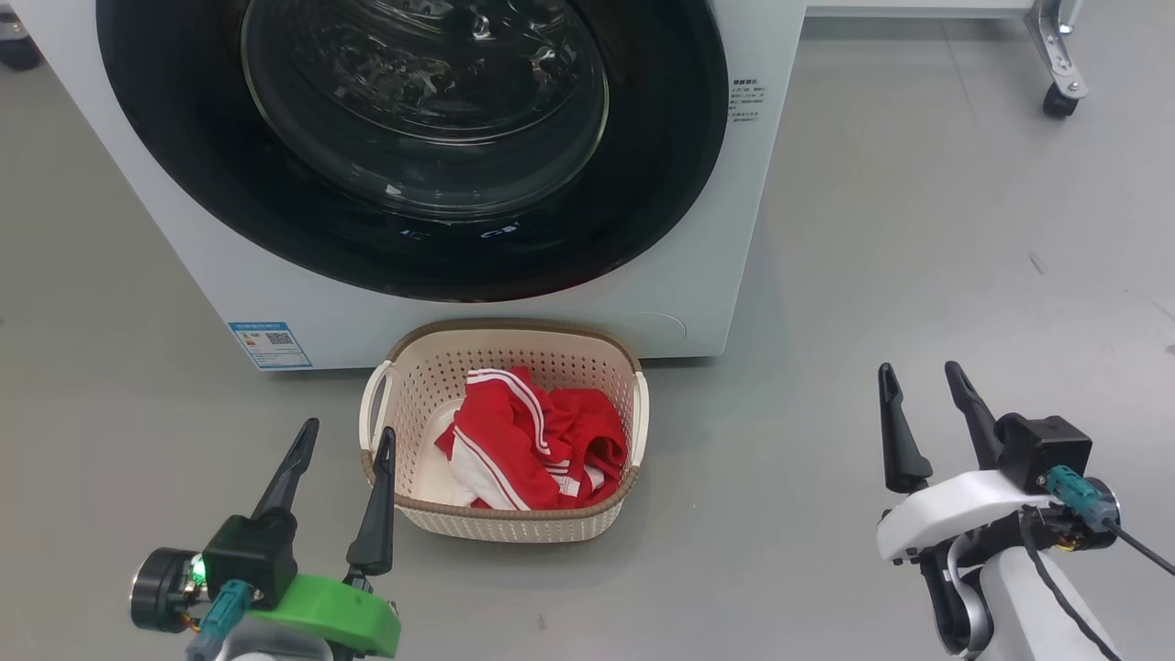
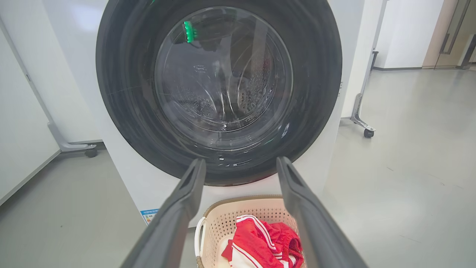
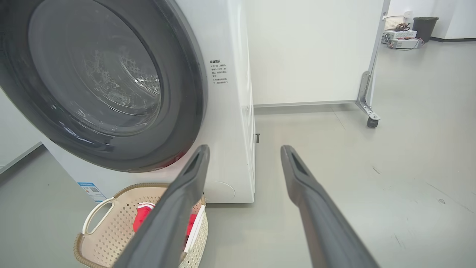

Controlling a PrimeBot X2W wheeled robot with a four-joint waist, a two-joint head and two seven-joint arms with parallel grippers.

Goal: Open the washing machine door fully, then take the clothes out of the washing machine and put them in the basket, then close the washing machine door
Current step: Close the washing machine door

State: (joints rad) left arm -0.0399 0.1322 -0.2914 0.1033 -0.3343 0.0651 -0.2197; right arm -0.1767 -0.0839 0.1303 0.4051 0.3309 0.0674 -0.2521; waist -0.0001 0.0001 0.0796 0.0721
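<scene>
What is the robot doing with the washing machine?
It is emptying the laundry, and the job looks about done. The red clothes lie in the cream basket on the floor, right in front of the washing machine. The washing machine door looks shut. The left gripper hangs open beside the basket and the right gripper is open over the bare floor. Neither one holds anything.

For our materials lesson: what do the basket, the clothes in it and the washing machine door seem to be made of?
The basket: likely moulded plastic, matt cream, with punched holes and a brown woven-look rim. The clothes: soft red fabric with white stripes, crumpled in folds. The washing machine door: glossy black rim, probably plastic, around clear glass that reflects light.
</scene>
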